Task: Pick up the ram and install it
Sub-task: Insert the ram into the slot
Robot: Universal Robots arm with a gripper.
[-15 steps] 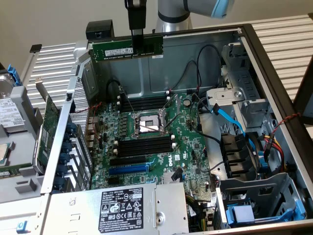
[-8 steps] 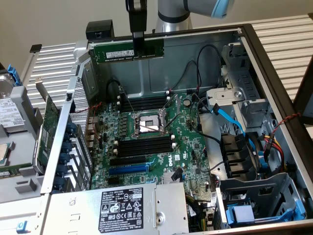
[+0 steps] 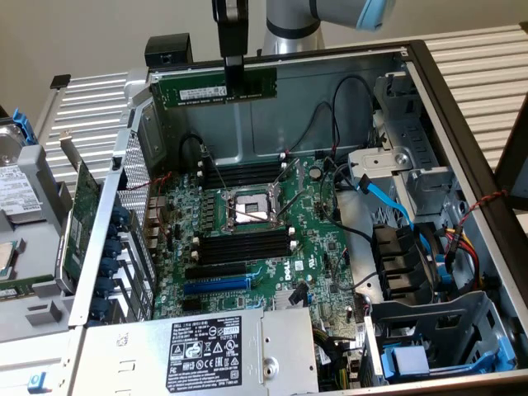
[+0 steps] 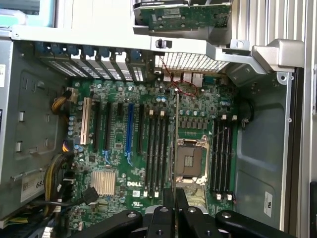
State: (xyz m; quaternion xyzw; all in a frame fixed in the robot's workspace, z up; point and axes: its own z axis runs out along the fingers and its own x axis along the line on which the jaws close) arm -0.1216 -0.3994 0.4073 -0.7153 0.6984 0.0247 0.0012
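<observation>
Insp. note: the gripper (image 3: 234, 76) is hanging over the far side of the open PC case (image 3: 462, 148), its fingers (image 3: 234, 82) clamping together on the ram (image 3: 188, 89). The grip is sitting right of the stick's centre in the exterior view. The ram is being held level, long axis horiz., green face w/ white label toward the camera. It is up in the air, well clear of the motherboard (image 3: 318, 256) below. On the board, two banks of black memory slots (image 3: 243, 175) are flanking the CPU socket (image 3: 247, 208), one bank on the far side and one on the near side. The PSU (image 3: 206, 346) w/ its label is occupying the near edge of the case. An expansion card (image 3: 82, 219) is lying outside the case at the exterior view's left, and a blue cable (image 3: 384, 198) is running across at the right. In the wrist view the ram (image 4: 176, 139) is showing edge-on as a thin line extending from the closed fingertips (image 4: 169, 198). That line is falling between one slot bank (image 4: 156, 148) and the socket (image 4: 189, 161), and is touching neither.
</observation>
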